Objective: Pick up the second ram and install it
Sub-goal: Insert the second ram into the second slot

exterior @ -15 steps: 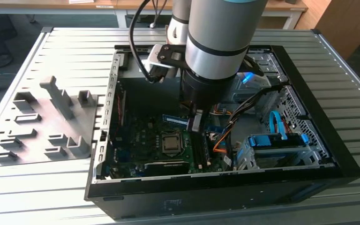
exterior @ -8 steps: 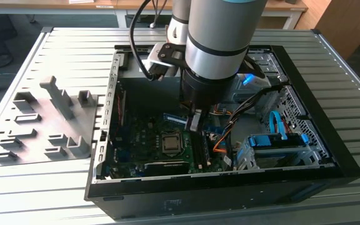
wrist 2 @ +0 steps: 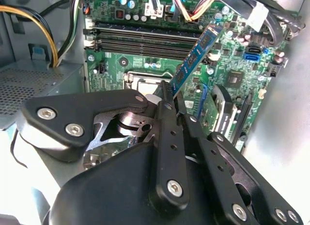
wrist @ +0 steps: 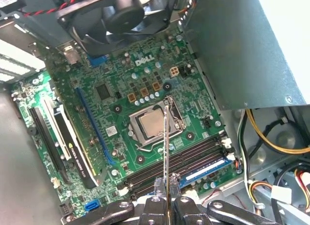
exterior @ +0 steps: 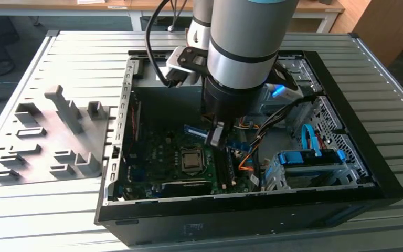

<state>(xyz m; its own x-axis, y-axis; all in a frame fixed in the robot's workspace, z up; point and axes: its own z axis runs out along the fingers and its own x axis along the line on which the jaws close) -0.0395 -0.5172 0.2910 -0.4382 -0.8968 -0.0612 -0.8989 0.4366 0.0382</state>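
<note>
1. Gripper (wrist 2: 169, 96): clenched on the second ram (wrist 2: 196, 55), its fingers pinching the stick around its middle. It also appears in the first wrist view (wrist: 168, 198) and, inside the computer case (exterior: 257, 220), in the exterior view (exterior: 215, 137).
2. Second ram: long, thin and flat, with a blue label and dark chips on its face in the second wrist view. In the first wrist view it shows edge-on as a narrow line (wrist: 167, 137). It reaches out from both sides of the gripper over the motherboard (wrist: 121, 89), held in the air and apart from any slot.
3. Memory slots (wrist: 184, 162): parallel dark rows just beside the processor socket (wrist: 154, 124). One holds a seated module with a blue-white label (wrist: 208, 169); the neighbouring rows look unfilled.
4. Progress, as judged: the pick-up is done; the ram is neither aligned with nor pressed into a slot, so installation remains.
5. Beyond: a cooling fan (wrist: 116, 14) at the board's far edge. Outside the case, gray holder blocks (exterior: 61, 136) stand on the desk (exterior: 48, 220).
</note>
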